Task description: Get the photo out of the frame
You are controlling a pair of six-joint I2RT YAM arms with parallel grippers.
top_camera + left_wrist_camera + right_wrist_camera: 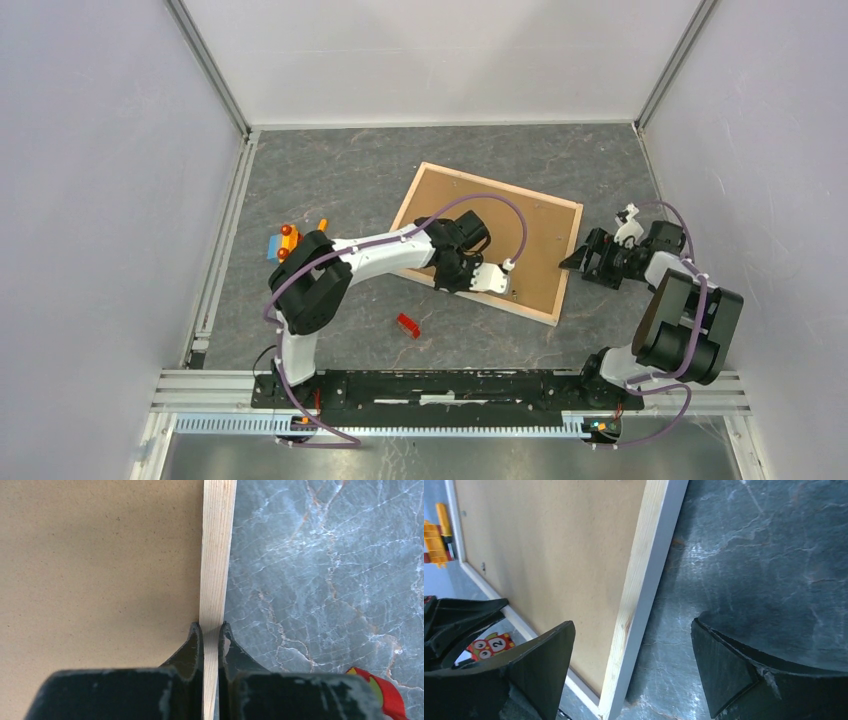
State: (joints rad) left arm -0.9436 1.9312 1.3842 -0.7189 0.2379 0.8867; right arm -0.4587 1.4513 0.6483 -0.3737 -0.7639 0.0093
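The frame [532, 313] lies back side up on the grey table, with its plain brown backing board [525, 235] on top. The photo is hidden under the board. My left gripper [511, 291] is shut on the frame's near pale wood rail [217, 555], one finger on the board side [194, 645] and one on the table side. My right gripper [573, 262] is open and empty at the frame's right edge. In the right wrist view the frame's corner rail [644, 580] stands between my wide-apart fingers [549, 660] without touching either.
A small red piece [408, 325] lies on the table near the frame's front edge and also shows in the left wrist view [385, 695]. An orange and blue toy [285, 242] sits to the left. The small red piece is an owl. Enclosure walls stand all round.
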